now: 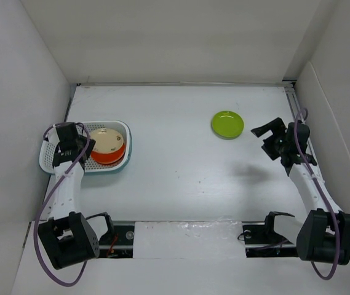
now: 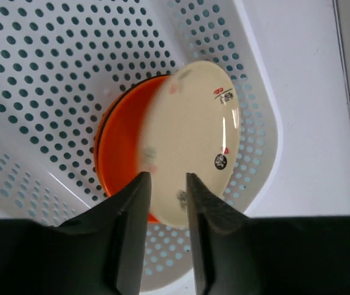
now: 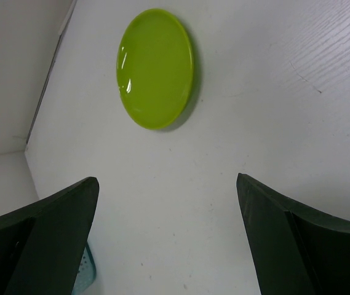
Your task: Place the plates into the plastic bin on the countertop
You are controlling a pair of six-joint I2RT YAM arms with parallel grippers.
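White countertop is carrying a white perforated plastic bin at its left edge, holding a dark-marked beige plate lying atop an orange plate; the left gripper is hovering above, jaws narrowly parted. A glossy lime-green round plate is lying nearer the right edge, facing the right gripper, jaws wide.

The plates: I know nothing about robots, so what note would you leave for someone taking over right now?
Left end effector: fingers narrowly apart at the beige plate rim; grip unclear.
Right end effector: wide open, empty, near the green plate.
Done: beige plate lies tilted on an orange plate in the basket.
To do: green plate, lying on the countertop outside the basket.
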